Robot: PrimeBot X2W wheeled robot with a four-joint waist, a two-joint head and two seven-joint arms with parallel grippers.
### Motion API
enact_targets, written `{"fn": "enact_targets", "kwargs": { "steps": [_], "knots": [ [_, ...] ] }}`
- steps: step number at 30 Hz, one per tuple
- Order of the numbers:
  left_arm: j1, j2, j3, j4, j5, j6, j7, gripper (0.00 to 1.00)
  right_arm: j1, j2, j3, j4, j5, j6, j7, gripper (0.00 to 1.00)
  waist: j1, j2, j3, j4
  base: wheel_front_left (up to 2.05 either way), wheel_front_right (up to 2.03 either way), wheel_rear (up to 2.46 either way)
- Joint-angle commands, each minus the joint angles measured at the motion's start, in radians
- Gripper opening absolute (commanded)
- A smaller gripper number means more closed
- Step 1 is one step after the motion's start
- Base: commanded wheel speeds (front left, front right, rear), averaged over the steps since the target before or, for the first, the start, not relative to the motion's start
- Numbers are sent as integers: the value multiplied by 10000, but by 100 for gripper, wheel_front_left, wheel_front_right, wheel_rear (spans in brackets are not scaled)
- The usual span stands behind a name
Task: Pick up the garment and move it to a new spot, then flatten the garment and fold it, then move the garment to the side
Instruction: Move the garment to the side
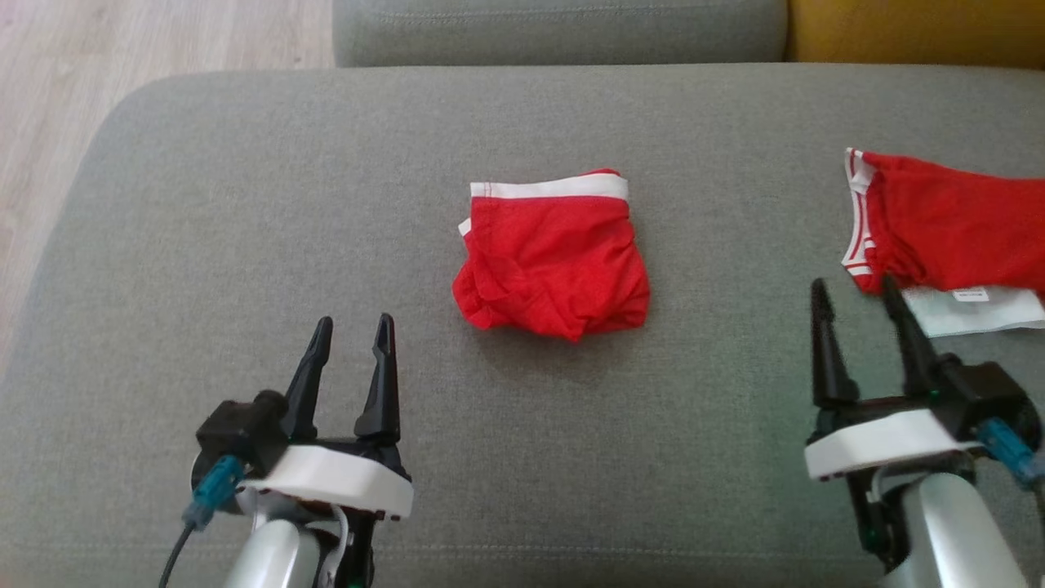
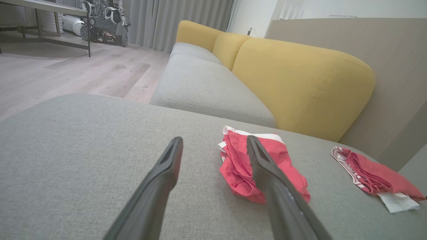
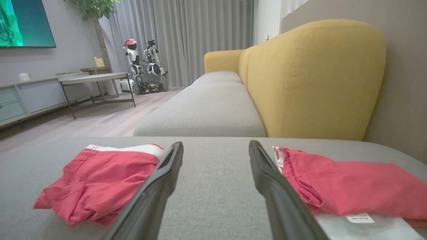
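On the grey sofa cushion (image 1: 245, 245), the red garment (image 1: 553, 261) lies bunched; the left hand (image 1: 354, 320) and right hand (image 1: 853, 284) both gape wide, empty.

garment (image 1: 553, 257) at ctr of cushion (image 1: 245, 204), second garment (image 1: 947, 220) at 3 o'clock, L gripper (image 1: 354, 320) at 7, R gripper (image 1: 853, 284) at 5, floor (image 1: 122, 41) at 11

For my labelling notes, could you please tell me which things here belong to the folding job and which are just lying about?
Job: centre red garment, probably; left end effector and right end effector, both open; grey cushion.
Lying about: red garment at right, white cloth touching it.
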Motion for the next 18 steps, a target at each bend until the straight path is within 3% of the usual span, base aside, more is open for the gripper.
{"fn": "enact_targets", "kwargs": {
  "steps": [1, 9, 18],
  "knots": [
    [-342, 49, 236, -404, 40, -31, -61, 100, -218, -64, 369, -310, 117, 75, 85, 100, 0, 0, 104, 57, 0, 0, 0],
    [-862, 49, 1, -432, 19, -102, -61, 100, -1685, -164, 1209, 60, 1318, 75, 1674, 100, 0, 0, 1091, 494, 0, 0, 0],
    [-1407, 49, -277, -417, -224, -76, -61, 100, -3422, -194, 1433, 1560, 2529, 75, 3518, 100, 0, 0, 1837, 1284, 0, 0, 0]
  ]
}}
